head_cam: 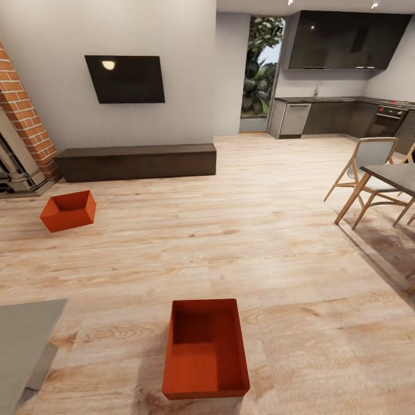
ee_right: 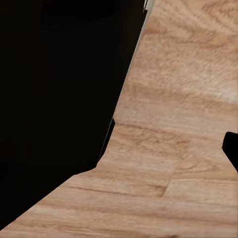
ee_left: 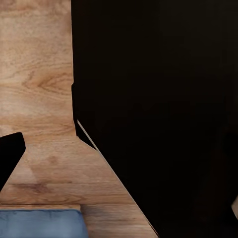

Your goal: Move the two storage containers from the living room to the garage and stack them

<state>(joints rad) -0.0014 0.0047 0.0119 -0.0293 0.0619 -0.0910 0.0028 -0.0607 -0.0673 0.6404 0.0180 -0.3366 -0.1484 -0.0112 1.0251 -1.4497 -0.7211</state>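
Lower centre of the head view: one orange-red bin (head_cam: 206,349), open side up, on the wood-plank floor (head_cam: 276,242). Left of frame: second bin (head_cam: 68,210), tilted, near the brick fireplace (head_cam: 23,124) and the low dark cabinet (head_cam: 136,162), under the wall TV (head_cam: 124,79). Wrist views: dark robot body over planks; a blue-grey edge in the left one. Tool state: cannot tell; bin-to-tool relation likewise.
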